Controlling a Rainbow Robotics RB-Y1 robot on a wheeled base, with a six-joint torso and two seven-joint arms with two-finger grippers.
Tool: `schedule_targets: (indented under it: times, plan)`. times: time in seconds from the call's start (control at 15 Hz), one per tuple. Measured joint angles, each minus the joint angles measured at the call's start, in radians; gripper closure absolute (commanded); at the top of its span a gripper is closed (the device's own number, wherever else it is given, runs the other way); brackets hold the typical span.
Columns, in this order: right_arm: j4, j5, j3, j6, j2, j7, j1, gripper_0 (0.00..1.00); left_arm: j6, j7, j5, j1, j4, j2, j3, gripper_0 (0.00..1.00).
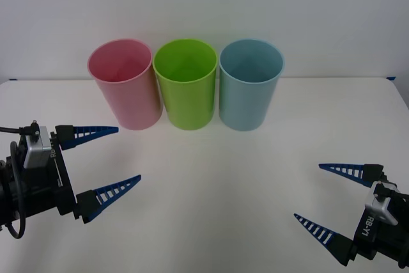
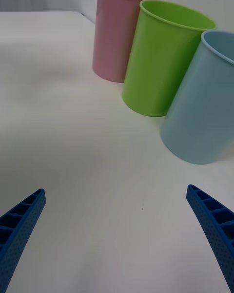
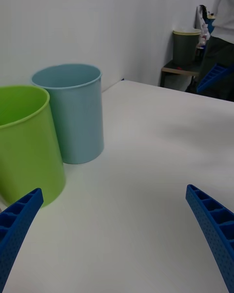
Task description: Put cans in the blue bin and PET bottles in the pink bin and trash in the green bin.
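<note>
Left gripper [image 1: 107,160]: blue ribbed fingers [image 1: 116,190] spread wide, nothing held between them, hovering well above the bench [image 1: 217,190] at the robot's left, near the pink bin [image 1: 124,84]. Right gripper [image 1: 332,199]: fingers likewise spread and empty, held at the robot's right near the bench's front edge, well apart from the bins. Bins: three, upright, ranged in a tight row at the back of the bench, pink at the robot's left, green bin [image 1: 186,84] in the middle, blue bin [image 1: 250,84] at the robot's right (neighbours touching or nearly so; which cannot be told). Cans, bottles, trash: none to be seen on the open bench, and the can's whereabouts cannot be told from these views. Risks, as judged: with the bins packed so closely, an item released off-centre may be dropped into the neighbouring bin or caught on a shared rim; a tall, light bin may be toppled if struck by a spread finger on approach, the left fingers being nearest the pink one; sorting cannot be started until an item is located.
</note>
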Motion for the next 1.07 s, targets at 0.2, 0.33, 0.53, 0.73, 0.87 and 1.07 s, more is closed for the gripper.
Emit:
schedule_targets:
  times: [0.2, 0.33, 0.53, 0.73, 0.87, 1.07]
  plan:
    - [0.000, 0.000, 0.000, 0.000, 0.000, 0.000, 0.000, 0.00, -0.013, -0.011, -0.071, 0.034, -0.016, -0.076, -0.001, 0.00]
    - [0.000, 0.000, 0.000, 0.000, 0.000, 0.000, 0.000, 0.00, -0.023, -0.014, -0.134, 0.052, -0.028, -0.127, -0.005, 0.00]
    - [0.000, 0.000, 0.000, 0.000, 0.000, 0.000, 0.000, 0.00, -0.023, -0.017, -0.189, 0.093, -0.054, -0.155, -0.016, 0.00]
    - [0.000, 0.000, 0.000, 0.000, 0.000, 0.000, 0.000, 0.00, -0.020, -0.019, -0.206, 0.101, -0.065, -0.156, -0.024, 0.00]
    - [0.000, 0.000, 0.000, 0.000, 0.000, 0.000, 0.000, 0.00, -0.019, -0.026, -0.213, 0.104, -0.065, -0.156, -0.025, 0.00]
    - [0.000, 0.000, 0.000, 0.000, 0.000, 0.000, 0.000, 0.00, -0.018, -0.029, -0.218, 0.107, -0.065, -0.156, -0.025, 0.00]
